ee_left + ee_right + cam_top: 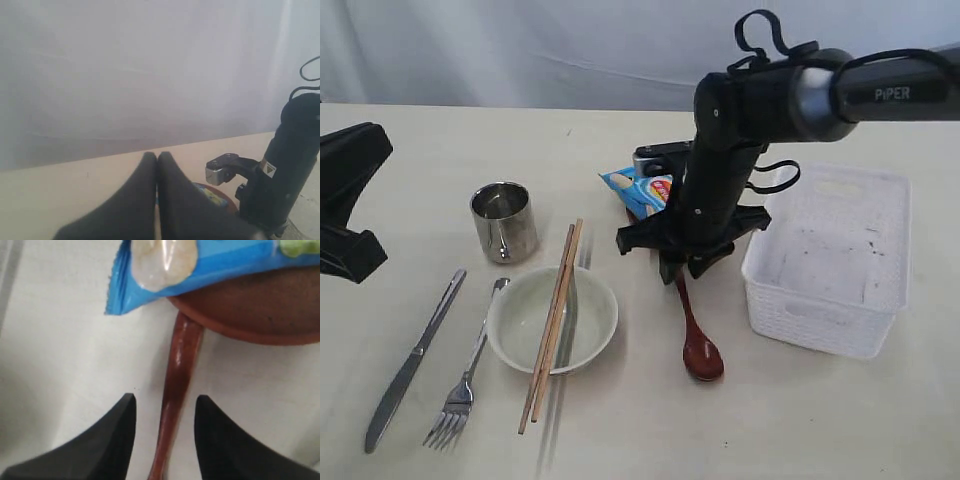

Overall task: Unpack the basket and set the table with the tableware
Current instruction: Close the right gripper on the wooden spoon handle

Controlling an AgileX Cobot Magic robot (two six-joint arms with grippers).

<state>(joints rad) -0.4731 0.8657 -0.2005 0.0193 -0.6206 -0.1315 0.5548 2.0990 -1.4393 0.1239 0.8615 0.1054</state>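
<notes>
The dark reddish wooden spoon (700,350) lies on the table (820,420), its handle (182,365) running between the fingers of my right gripper (165,405). That gripper (685,265) is open and both fingers stand clear of the handle. The white basket (835,260) at the right looks empty. The steel cup (505,222), the white bowl (600,300) with two chopsticks (552,325) across it, the knife (410,365) and the fork (465,385) sit on the left. The brown plate (260,315) lies under a blue crisp packet (165,265). My left gripper (156,156) is shut and empty.
The blue crisp packet (640,190) sits just behind the right arm (730,150), which hides most of the plate in the exterior view. The left arm's dark body (345,200) rests at the table's left edge. A white curtain closes off the back.
</notes>
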